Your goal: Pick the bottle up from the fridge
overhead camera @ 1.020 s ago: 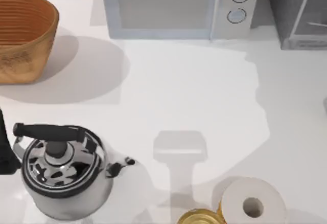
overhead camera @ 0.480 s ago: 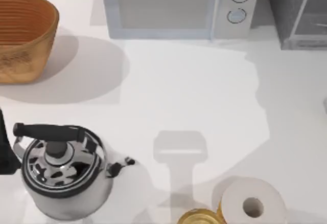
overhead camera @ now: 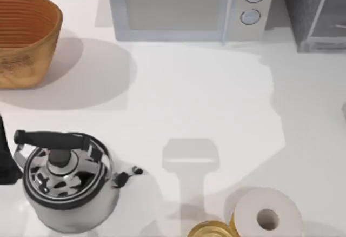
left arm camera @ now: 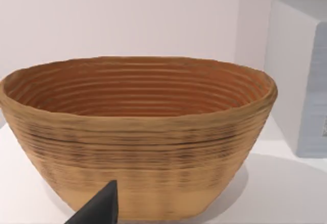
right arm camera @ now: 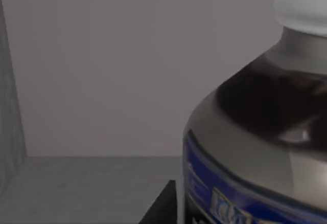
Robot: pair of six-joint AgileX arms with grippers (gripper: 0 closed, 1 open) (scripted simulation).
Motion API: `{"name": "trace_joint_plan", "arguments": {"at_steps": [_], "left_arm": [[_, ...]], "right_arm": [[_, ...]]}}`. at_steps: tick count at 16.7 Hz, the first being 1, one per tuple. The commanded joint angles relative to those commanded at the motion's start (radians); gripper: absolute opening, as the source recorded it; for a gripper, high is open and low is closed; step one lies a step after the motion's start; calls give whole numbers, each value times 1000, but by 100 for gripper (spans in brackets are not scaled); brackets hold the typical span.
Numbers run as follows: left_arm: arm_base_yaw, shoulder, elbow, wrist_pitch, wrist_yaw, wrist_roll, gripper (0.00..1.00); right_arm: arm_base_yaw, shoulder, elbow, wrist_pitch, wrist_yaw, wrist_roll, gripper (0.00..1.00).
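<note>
1. From above, the white counter (overhead camera: 216, 101) is carrying a white microwave (overhead camera: 186, 7) with two round dials along its back edge, and the dark grey fridge (overhead camera: 316, 12) is standing just beside the microwave at the back right corner, its pale frame bars and glass panel showing. A woven basket (overhead camera: 24, 37) is sitting at the back left. A shiny steel kettle (overhead camera: 67, 180) with a black handle is standing at the front left, and a dark part of the left arm (overhead camera: 5, 161) is showing at the left edge right next to it. At the front, a white paper roll (overhead camera: 267, 215) is standing just beside a round gold tin (overhead camera: 211, 230); they look to be touching, though the edge of the view cuts the tin off.

2. In the left wrist view, the basket (left arm camera: 138, 137) is sitting upright on the counter straight ahead, with a side of the microwave (left arm camera: 301, 75) beside it. One dark fingertip of the left gripper (left arm camera: 99, 208) is poking into view; I cannot tell how wide its fingers are standing.

3. In the right wrist view, the bottle (right arm camera: 260, 142) is standing upright and very close, inside the fridge (right arm camera: 102, 70), on its grey floor before the plain back wall. Its white cap, grey shoulder and a blue label band are showing. A dark finger edge (right arm camera: 163, 206) is sitting just beside the bottle's label band; I cannot tell whether the right fingers are wide, narrow or gripping.
</note>
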Motion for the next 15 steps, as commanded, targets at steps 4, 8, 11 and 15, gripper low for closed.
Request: {"name": "trace_joint_plan", "arguments": {"at_steps": [4,8,11,15], "left_arm": [[0,0,0,0,0,0,100],[0,0,0,0,0,0,100],[0,0,0,0,0,0,100],[0,0,0,0,0,0,100]], "right_arm": [[0,0,0,0,0,0,0],[-3,-2,-1,0,0,1,0],[-3,-30,7,-38,-1,2,0],[-3,-83,30,-108,-1,2,0]]}}
